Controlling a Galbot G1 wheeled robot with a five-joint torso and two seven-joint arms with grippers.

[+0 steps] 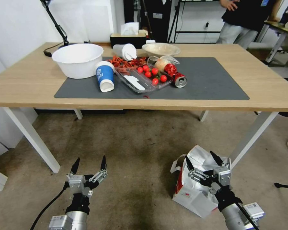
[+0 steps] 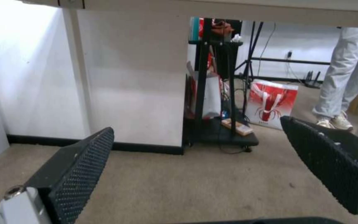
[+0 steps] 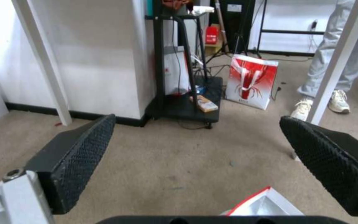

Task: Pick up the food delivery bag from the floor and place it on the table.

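1. While the food delivery bag (image 1: 195, 188) lies crumpled on the floor (image 1: 134, 150) near a white leg of the table (image 1: 28, 83), the right gripper (image 1: 203, 161) hangs just above it, fingers spread wide, holding nothing
2. From the right wrist view, a red-edged corner of the bag (image 3: 266, 203) shows below the parted fingers (image 3: 79, 152)
3. To the left, the left gripper (image 1: 89, 164) hovers over bare carpet well apart from the bag, its fingers equally wide and empty
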